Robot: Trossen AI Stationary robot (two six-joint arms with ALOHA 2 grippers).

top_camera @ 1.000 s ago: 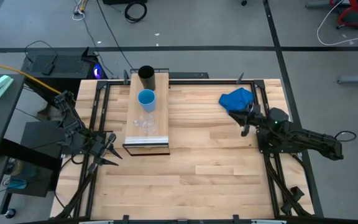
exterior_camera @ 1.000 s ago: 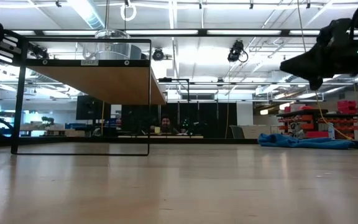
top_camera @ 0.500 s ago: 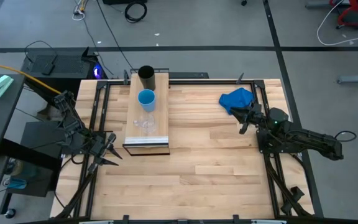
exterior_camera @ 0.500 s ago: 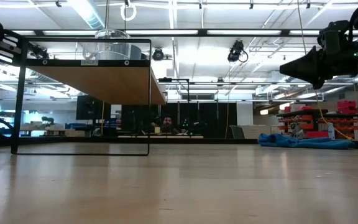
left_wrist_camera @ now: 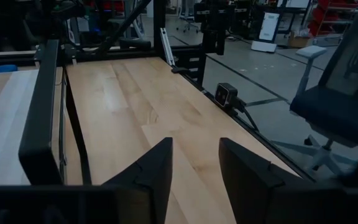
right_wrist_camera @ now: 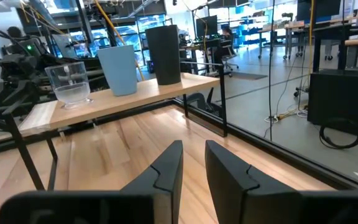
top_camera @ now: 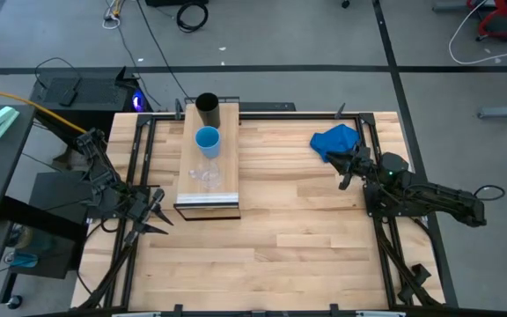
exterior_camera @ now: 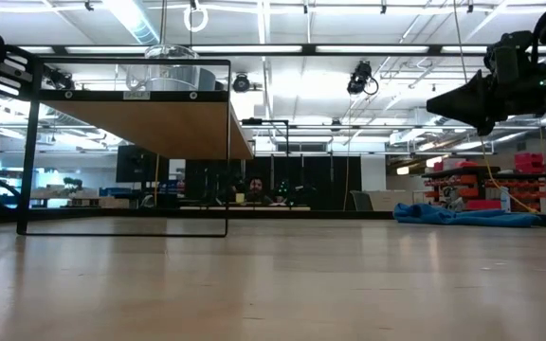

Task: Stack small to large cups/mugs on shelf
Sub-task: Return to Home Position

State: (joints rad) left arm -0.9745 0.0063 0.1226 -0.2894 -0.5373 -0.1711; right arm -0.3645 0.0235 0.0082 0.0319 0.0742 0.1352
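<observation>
Three cups [top_camera: 207,139] are lined on the shelf [top_camera: 228,160]; left claw [top_camera: 164,211] and right claw [top_camera: 340,169] are parted, empty

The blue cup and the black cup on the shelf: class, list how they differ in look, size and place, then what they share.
Colour: the blue cup is bright blue, the black cup black. Size: the black cup stands taller than the blue cup. Place: the blue cup is mid-shelf, the black cup at its end. Both narrow toward the base and stand upright on the shelf.
</observation>
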